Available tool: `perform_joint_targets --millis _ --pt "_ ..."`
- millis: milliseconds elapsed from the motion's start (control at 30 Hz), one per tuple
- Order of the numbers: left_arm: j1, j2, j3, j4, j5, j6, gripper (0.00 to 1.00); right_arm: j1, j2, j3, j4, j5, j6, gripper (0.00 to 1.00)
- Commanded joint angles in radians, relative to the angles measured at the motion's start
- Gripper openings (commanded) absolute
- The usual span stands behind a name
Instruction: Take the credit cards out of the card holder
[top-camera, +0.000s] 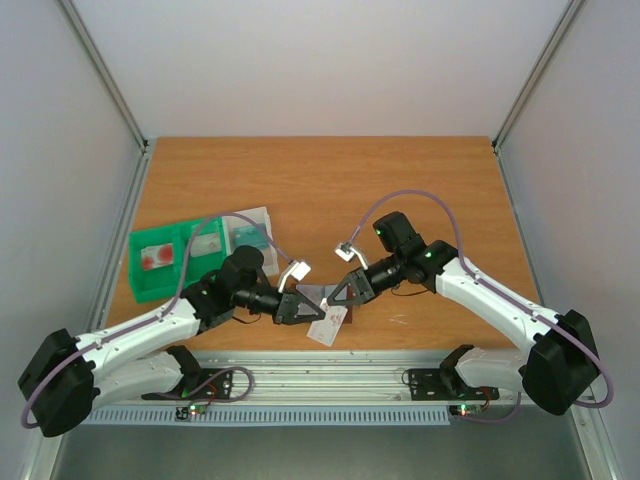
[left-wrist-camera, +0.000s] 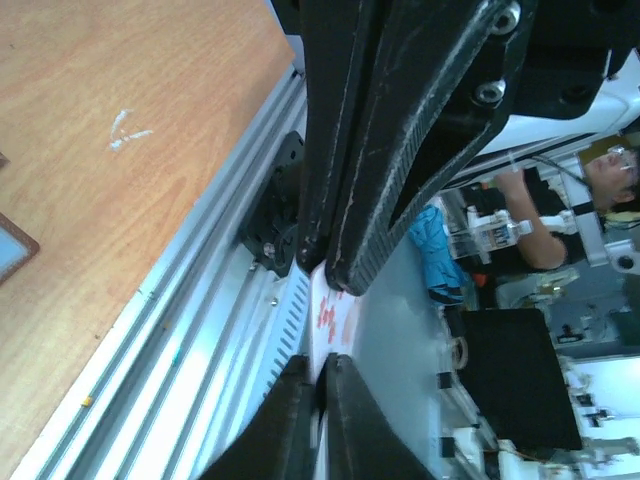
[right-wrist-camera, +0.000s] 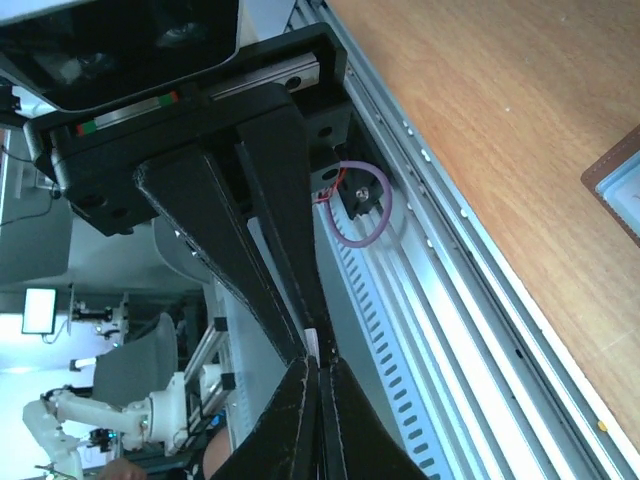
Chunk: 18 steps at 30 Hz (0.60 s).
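Observation:
My left gripper (top-camera: 303, 308) and right gripper (top-camera: 338, 297) meet tip to tip above the table's near edge. Both are shut on one white credit card (top-camera: 328, 330) with red marks. In the left wrist view my left gripper (left-wrist-camera: 320, 360) pinches the card (left-wrist-camera: 335, 310) edge-on, and the right gripper (left-wrist-camera: 325, 265) grips its far end. In the right wrist view only a white sliver of the card (right-wrist-camera: 313, 343) shows above my right gripper (right-wrist-camera: 320, 362). The brown card holder (top-camera: 316, 293) lies on the table just behind; its grey-blue inside shows (left-wrist-camera: 10, 250) (right-wrist-camera: 618, 190). The teal-green card is in the tray at the left.
A green and clear compartment tray (top-camera: 190, 250) stands at the left of the table. The aluminium rail (top-camera: 320, 365) runs along the near edge, right under the grippers. Small white marks (left-wrist-camera: 125, 130) are on the wood.

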Motion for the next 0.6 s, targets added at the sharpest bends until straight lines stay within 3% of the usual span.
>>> perform_joint_targets --millis 0,100,300,400,567 --pt "-0.003 -0.03 0.049 -0.064 -0.106 0.042 0.16 0.003 -0.025 -0.003 0.043 0.01 0.028 0.01" --pt "-0.002 -0.058 0.117 -0.21 -0.237 0.05 0.43 0.003 -0.036 -0.024 0.12 0.052 0.119 0.01" --pt "-0.002 -0.178 0.206 -0.399 -0.556 -0.009 0.7 -0.016 -0.043 0.003 0.22 0.313 0.397 0.01" --pt "-0.002 -0.253 0.196 -0.448 -0.721 -0.077 0.74 -0.027 -0.044 0.029 0.256 0.419 0.527 0.01" --pt "-0.002 -0.336 0.16 -0.412 -0.818 -0.24 0.74 -0.026 -0.086 0.025 0.421 0.563 0.719 0.01"
